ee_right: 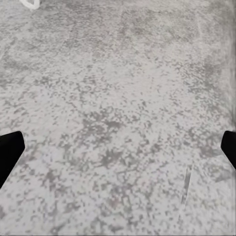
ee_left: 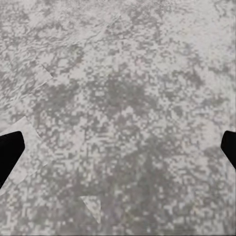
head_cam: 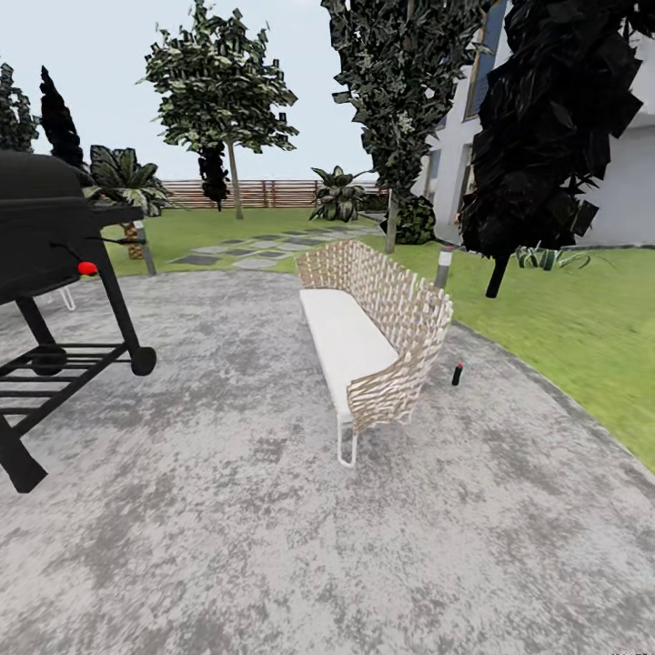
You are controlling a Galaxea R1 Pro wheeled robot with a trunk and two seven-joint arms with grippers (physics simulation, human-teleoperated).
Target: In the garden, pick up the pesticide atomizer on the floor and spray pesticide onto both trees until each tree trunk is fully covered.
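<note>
The pesticide atomizer (head_cam: 458, 374), a small dark bottle with a red top, stands upright on the grey stone paving just right of the wicker bench. Two trees rise beyond it: one on the lawn with a thin pale trunk (head_cam: 236, 186), and a nearer one whose trunk (head_cam: 391, 227) stands behind the bench. In the left wrist view my left gripper (ee_left: 118, 152) is open, its black fingertips (ee_left: 10, 155) far apart over bare paving. My right gripper (ee_right: 118, 152) is open too, with fingertips (ee_right: 9, 152) at both edges of its view above paving.
A wicker bench (head_cam: 373, 332) with a white cushion stands mid-patio. A black grill (head_cam: 55, 300) on wheels is at the left. A near-black column tree (head_cam: 546, 136) and a house wall (head_cam: 628, 191) are at the right. Lawn, stepping stones (head_cam: 246, 250) and a slat fence (head_cam: 264, 193) lie beyond.
</note>
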